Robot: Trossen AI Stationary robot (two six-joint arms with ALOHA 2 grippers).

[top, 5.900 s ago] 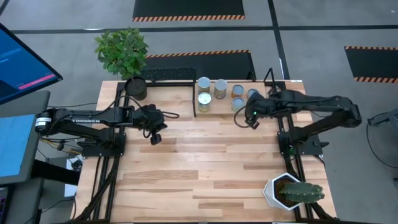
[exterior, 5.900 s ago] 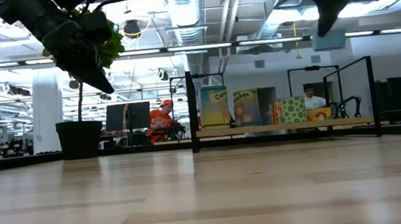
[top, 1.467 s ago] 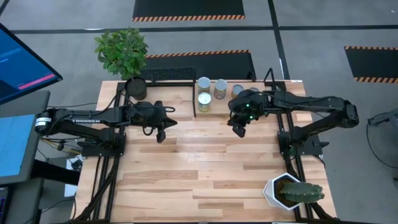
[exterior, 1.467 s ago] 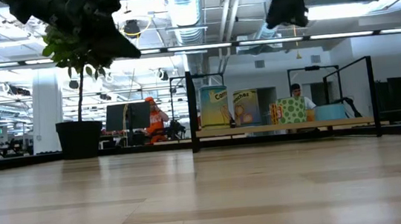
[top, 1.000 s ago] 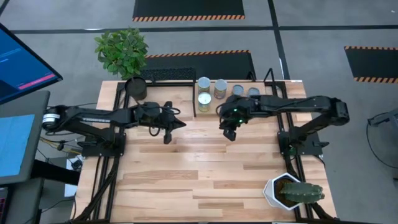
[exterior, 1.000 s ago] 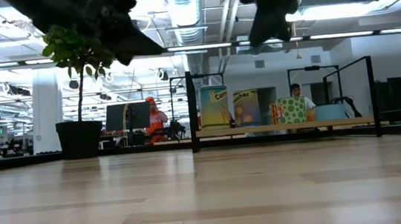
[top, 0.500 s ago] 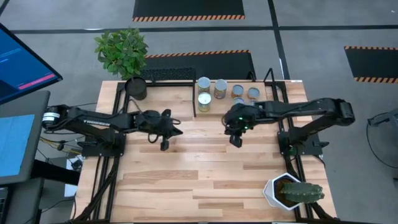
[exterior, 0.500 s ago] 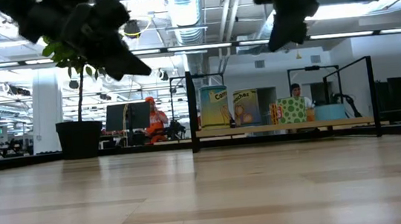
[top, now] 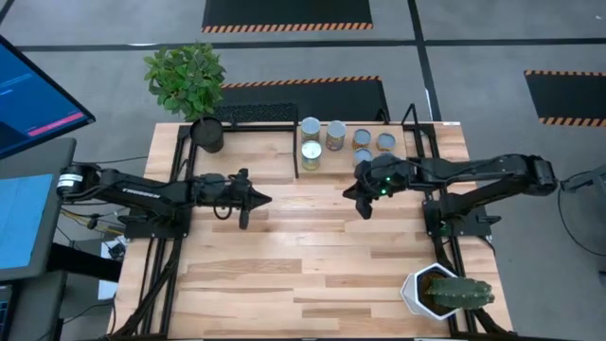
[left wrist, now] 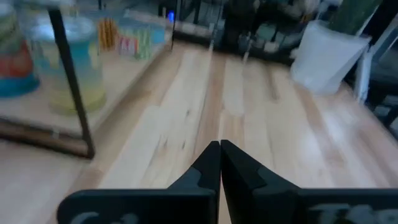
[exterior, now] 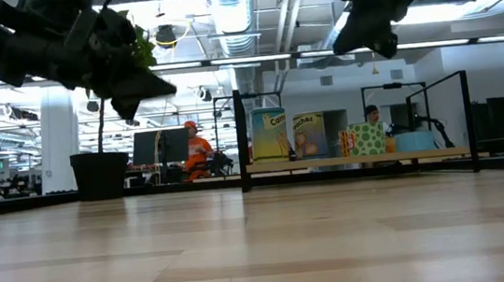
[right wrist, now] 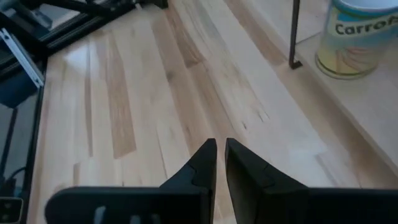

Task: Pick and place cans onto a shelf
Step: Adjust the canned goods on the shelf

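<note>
Reading "Carro…" on one of the cans (right wrist: 360,36), the left arm's jaws are closed, the right arm's slightly open, and both are empty.

I see my two arms are dark and slim, with black cables, white lettering on the left arm (top: 142,187), a small green light on the right arm (top: 383,180), and pointed black fingers (right wrist: 199,163).

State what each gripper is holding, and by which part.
Nothing. The left gripper is shut on nothing and the right gripper is slightly open and empty, both above bare table.
</note>
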